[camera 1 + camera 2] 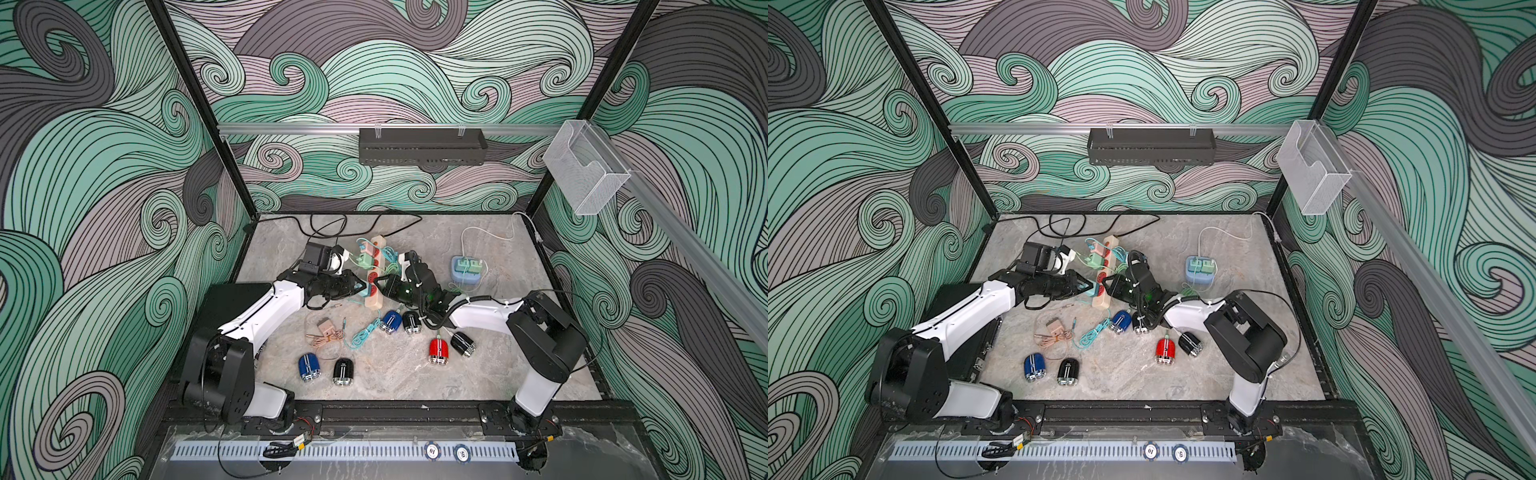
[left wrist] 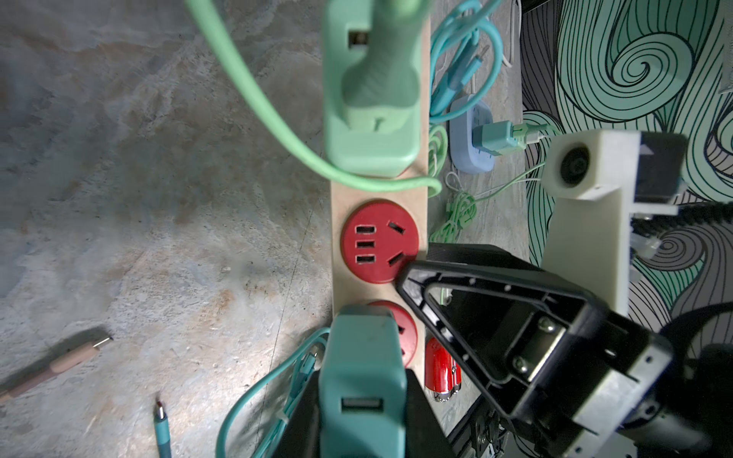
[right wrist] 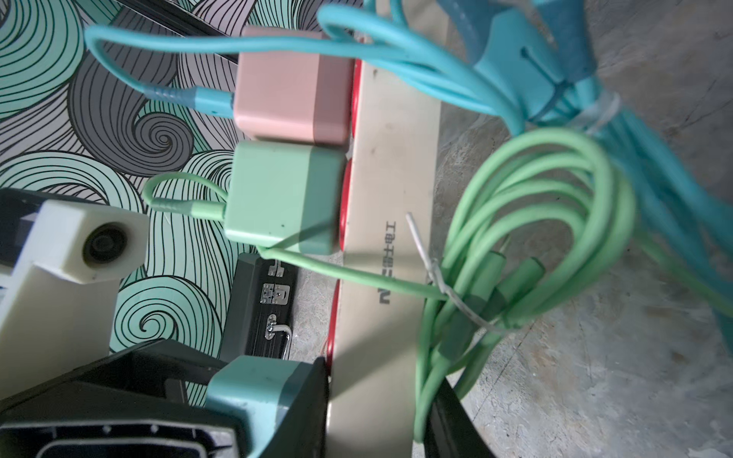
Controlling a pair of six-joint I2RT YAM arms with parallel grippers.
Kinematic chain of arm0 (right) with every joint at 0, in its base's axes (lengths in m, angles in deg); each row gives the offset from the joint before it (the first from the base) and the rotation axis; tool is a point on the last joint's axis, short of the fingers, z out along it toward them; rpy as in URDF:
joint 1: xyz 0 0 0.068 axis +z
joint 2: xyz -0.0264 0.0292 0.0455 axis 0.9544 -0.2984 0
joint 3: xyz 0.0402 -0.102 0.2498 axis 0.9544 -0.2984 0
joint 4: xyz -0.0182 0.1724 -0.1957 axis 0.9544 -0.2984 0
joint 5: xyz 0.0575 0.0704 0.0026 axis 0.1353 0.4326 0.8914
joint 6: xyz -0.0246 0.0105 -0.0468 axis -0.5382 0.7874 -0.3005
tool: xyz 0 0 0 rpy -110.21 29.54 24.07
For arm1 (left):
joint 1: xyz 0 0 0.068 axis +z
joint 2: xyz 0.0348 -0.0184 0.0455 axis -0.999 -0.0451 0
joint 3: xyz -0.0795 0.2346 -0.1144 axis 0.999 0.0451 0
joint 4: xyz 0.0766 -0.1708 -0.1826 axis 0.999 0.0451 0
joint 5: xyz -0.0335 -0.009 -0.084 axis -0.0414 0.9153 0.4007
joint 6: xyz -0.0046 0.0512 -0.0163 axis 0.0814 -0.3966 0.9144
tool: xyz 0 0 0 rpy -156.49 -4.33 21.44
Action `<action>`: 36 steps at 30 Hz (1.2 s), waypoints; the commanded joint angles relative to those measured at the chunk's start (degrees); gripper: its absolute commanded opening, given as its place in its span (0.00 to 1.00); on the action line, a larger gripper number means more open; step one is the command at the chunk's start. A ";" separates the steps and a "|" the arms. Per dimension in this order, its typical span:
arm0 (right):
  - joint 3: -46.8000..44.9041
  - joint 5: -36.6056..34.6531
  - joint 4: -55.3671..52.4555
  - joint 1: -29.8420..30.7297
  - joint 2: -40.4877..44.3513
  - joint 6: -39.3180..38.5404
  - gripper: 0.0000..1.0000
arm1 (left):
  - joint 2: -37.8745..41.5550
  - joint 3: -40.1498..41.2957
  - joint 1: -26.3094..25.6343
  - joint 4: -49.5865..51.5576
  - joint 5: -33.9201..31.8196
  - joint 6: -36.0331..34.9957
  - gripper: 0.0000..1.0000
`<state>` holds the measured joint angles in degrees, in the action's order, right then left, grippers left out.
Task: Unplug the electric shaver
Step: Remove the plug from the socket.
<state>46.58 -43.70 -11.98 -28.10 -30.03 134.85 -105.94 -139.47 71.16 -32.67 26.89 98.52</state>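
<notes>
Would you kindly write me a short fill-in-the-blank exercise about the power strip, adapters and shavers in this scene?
1. The held adapter between the fingers of the left gripper is coloured ___.
2. The right gripper grips the power strip, whose sockets are ___.
3. On the strip, the pink adapter sits right next to a ___ one.
4. The red shaver lies beside a ___ one.

Missing words: teal; red; green; black.
</notes>
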 commanded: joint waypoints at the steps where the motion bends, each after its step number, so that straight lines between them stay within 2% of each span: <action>1: 0.42 -16.98 -11.53 -3.05 -0.19 -5.84 0.10 | 4.09 -0.49 2.05 4.50 -2.65 -1.55 0.00; 11: 3.05 -20.78 -16.93 -2.96 -0.88 -4.44 0.09 | 5.03 -0.48 1.11 3.76 -1.98 -0.97 0.00; 13: 2.15 -18.67 -14.14 -3.33 -1.19 -4.25 0.09 | 4.98 -0.57 1.05 2.91 -1.06 -0.65 0.00; 17: -2.89 -11.07 0.05 -5.41 -3.00 -0.71 0.09 | 4.53 -1.00 2.19 2.82 -0.48 0.37 0.00; 22: -4.09 -8.33 4.22 -5.92 -3.84 -0.84 0.09 | 3.93 -0.28 4.30 0.42 3.18 0.05 0.00; 26: -3.73 -8.89 2.59 -6.03 -3.73 -1.02 0.09 | 2.73 -0.41 4.85 0.39 3.96 -1.14 0.00; 30: -2.46 -10.78 -2.54 -5.97 -3.47 -1.18 0.09 | 3.88 -1.33 2.28 3.55 -3.33 -3.78 0.00; 36: -1.08 -11.60 -4.62 -5.94 -4.12 -1.56 0.09 | 4.27 -6.29 -8.12 10.04 -16.66 -5.13 0.00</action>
<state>45.68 -41.80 -8.40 -28.67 -31.74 136.27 -104.69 -140.93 65.92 -30.26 17.49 96.11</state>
